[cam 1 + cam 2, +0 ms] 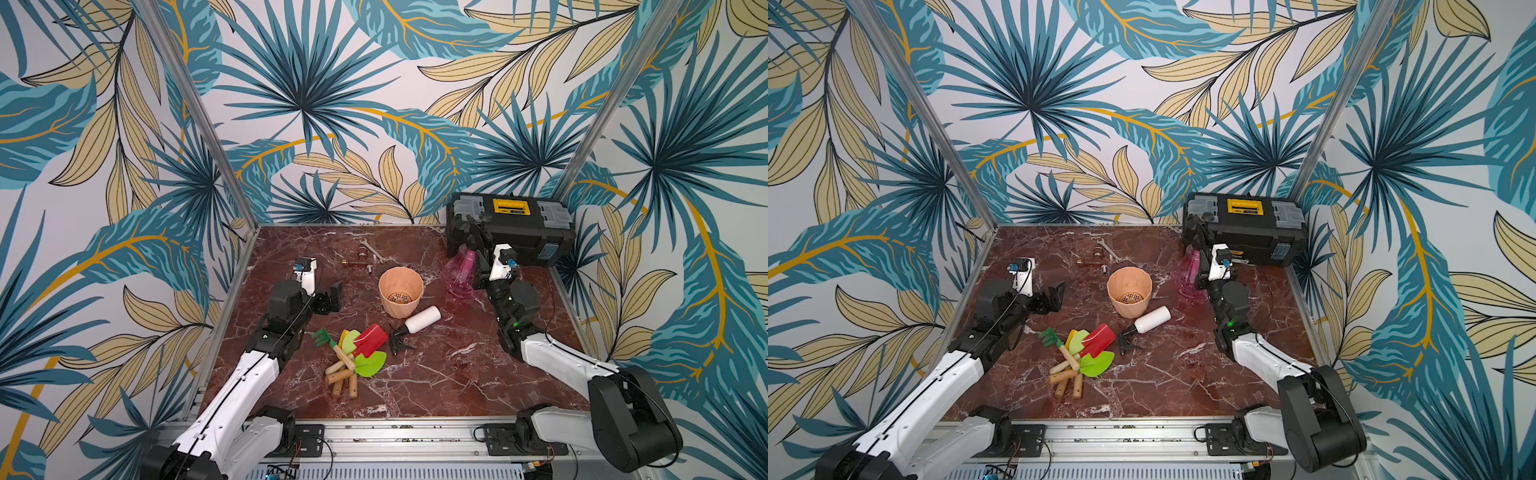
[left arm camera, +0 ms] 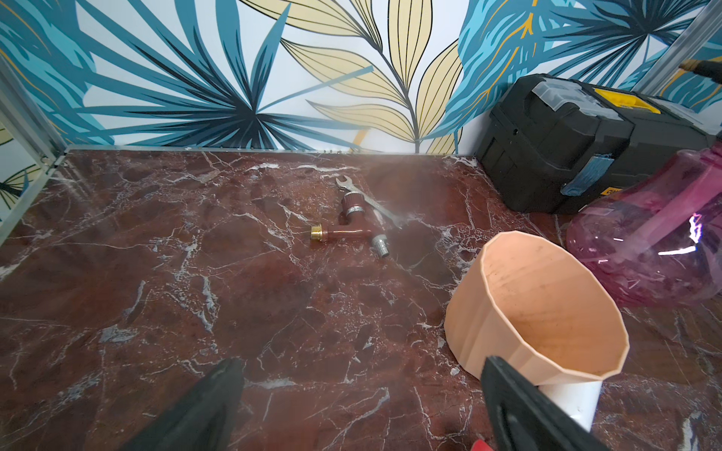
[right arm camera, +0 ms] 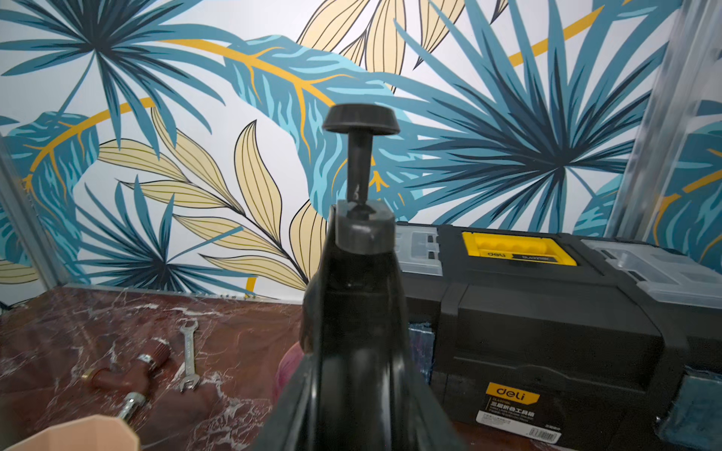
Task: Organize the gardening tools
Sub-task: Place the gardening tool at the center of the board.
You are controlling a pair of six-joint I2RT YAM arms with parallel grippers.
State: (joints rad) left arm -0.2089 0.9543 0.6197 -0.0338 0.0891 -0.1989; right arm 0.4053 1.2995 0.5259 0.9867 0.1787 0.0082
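The gardening tools (image 1: 353, 353) lay in an overlapping heap at the near middle of the table (image 1: 457, 374), handles toward the near edge. Their companion, the pink sprayer (image 1: 457, 274), stood at the far right just in front of the black-and-yellow toolbox (image 1: 515, 232). The right fingers (image 1: 477, 245) were closed partway on the sprayer's black top, with the pump knob (image 3: 360, 119) rising just beyond them in the right wrist view. Whether the sprayer's base had left the table could not be told. The left fingers (image 1: 334, 296) were spread fully wide and held nothing, hovering left of the upright peach pot (image 1: 400, 291). The main risk looked to be the grip itself. It sat high on a narrow head with a bulbous body below it, so a quick lift or turn could let the body swing or slip out. A swing to the far side would strike the toolbox. A swing leftward would strike the pot, which could tip onto the white bottle (image 1: 422, 319) lying just beside it. Pressure on the trigger might also release spray. If both arms made for the pot together they could collide. Pulling one handle from the heap would probably drag its neighbours along.
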